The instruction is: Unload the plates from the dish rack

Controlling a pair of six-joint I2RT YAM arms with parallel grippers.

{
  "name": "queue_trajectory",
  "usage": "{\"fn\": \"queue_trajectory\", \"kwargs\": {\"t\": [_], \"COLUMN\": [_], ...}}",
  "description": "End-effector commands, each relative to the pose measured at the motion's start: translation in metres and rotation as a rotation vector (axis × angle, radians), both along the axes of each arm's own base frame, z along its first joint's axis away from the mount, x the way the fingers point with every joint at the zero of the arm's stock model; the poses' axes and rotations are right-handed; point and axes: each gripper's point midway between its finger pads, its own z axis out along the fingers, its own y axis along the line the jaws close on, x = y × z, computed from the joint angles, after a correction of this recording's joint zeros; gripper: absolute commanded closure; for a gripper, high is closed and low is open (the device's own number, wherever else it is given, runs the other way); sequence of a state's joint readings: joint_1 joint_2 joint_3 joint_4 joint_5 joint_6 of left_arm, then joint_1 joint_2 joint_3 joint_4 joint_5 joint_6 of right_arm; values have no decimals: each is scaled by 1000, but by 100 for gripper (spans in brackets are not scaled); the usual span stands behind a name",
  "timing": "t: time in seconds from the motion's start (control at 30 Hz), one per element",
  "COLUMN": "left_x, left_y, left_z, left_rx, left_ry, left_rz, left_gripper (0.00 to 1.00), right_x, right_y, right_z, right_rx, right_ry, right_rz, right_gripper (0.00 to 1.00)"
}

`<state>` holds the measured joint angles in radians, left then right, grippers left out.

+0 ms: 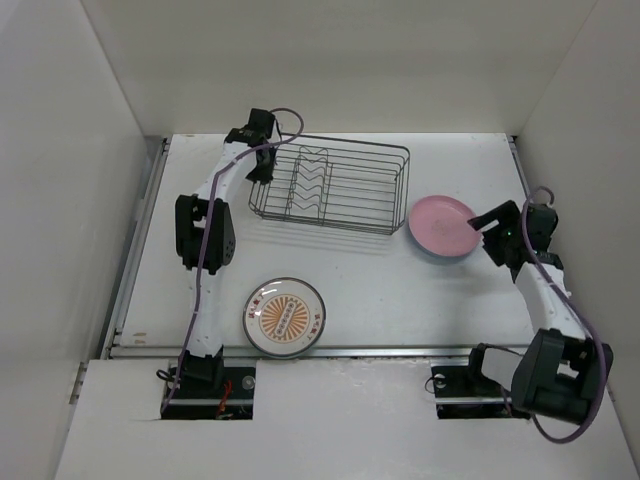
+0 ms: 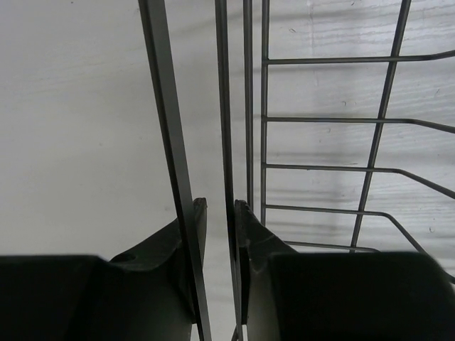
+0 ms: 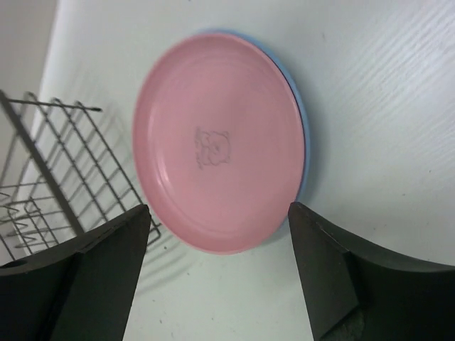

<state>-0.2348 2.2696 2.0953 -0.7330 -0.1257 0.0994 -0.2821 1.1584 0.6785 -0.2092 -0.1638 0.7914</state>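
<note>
Left tool (image 2: pixel 219 213) nearly closed, right tool (image 3: pixel 220 263) spread wide

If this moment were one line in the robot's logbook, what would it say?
dish rack: no plates | pink plate: on blue plate | left gripper: pinching rack wire | right gripper: open above pink plate

top: overhead, whole table | left wrist: close on dish rack (image 2: pixel 320 142) | right wrist: shares rack

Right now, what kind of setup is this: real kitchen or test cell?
Likely a lab test cell: plain white walls box in a white table, holding only a wire dish rack, plates, and two bolted arms.
</note>
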Motion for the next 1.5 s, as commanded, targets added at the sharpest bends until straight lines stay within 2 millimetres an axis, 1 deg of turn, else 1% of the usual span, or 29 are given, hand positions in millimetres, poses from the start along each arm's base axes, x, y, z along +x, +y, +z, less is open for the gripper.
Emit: {"fn": "queue_trajectory", "kwargs": {"t": [0.0,0.03,0.1,0.13,0.23,0.27,0.3,0.33,0.37,0.43,0.47,0.5,0.57,0.63,0.7,0.77,0.9,0.93,0.97,1.0,1.07,1.1,1.13,1.2,1.23,1.27,1.33,1.37,1.47], "left_x": [-5,-12,-21,-25,-40,-42,-42,-42,-42,-44,-44,-44,-44,-45,-45,-45,-42,-40,-42,-42,-42,-41,-40,-44,-44,-46,-47,-48,-51], "left_y": [17,16,15,15,8,10,9,8,8,9,9,9,9,7,4,4,7,6,8,8,8,8,8,7,7,8,7,7,4], "left_z": [26,22,18,17,7,1,1,1,1,1,1,1,5,10,14,26,57,64,78,82,99,105,106,120,120,123,128,131,132], "left_rx": [121,109,95,84,35,24,16,11,11,13,13,13,11,-2,-23,-33,-34,-40,-40,-44,-56,-62,-62,-78,-78,-80,-85,-88,-100], "left_ry": [-15,9,43,57,128,148,150,149,149,158,158,158,149,142,134,109,30,7,-24,-39,-85,-108,-108,-135,-135,-141,-154,-166,-161], "left_rz": [-48,-48,-35,-9,7,19,15,25,25,25,25,25,25,19,31,38,46,46,50,50,49,48,48,42,42,42,29,28,9], "left_gripper": [89,89,89,89,87,84,79,66,61,56,47,42,37,34,34,27,17,15,15,14,11,11,10,10,10,10,9,9,7], "right_x": [-1,-5,-11,-13,-16,-18,-18,-18,-20,-26,-29,-34,-42,-50,-58,-65,-73,-75,-79,-81,-84,-85,-85,-83,-81,-80,-71,-67,-48], "right_y": [-24,-27,-34,-39,-42,-42,-42,-42,-41,-42,-45,-46,-49,-55,-60,-59,-56,-56,-55,-55,-53,-54,-51,-45,-40,-41,-35,-34,-30], "right_z": [53,71,89,108,125,128,131,131,134,138,145,149,154,173,177,182,178,174,175,172,177,172,170,164,159,162,147,146,133], "right_rx": [-148,-183,-221,-247,-280,-282,-282,-282,-285,-293,-307,-315,-336,-373,-409,-423,-420,-425,-427,-435,-455,-466,-469,-460,-454,-457,-440,-442,-417], "right_ry": [-80,-119,-144,-183,-191,-201,-201,-201,-213,-216,-232,-239,-239,-275,-256,-268,-249,-228,-241,-226,-242,-227,-219,-216,-211,-224,-198,-202,-181], "right_rz": [-65,-80,-113,-141,-149,-150,-150,-150,-152,-164,-185,-197,-215,-254,-276,-272,-269,-261,-263,-255,-249,-240,-216,-173,-138,-141,-87,-69,-15], "right_gripper": [15,13,11,11,11,10,10,10,10,9,7,6,6,3,3,3,3,3,3,3,3,3,3,3,3,3,3,3,10]}}
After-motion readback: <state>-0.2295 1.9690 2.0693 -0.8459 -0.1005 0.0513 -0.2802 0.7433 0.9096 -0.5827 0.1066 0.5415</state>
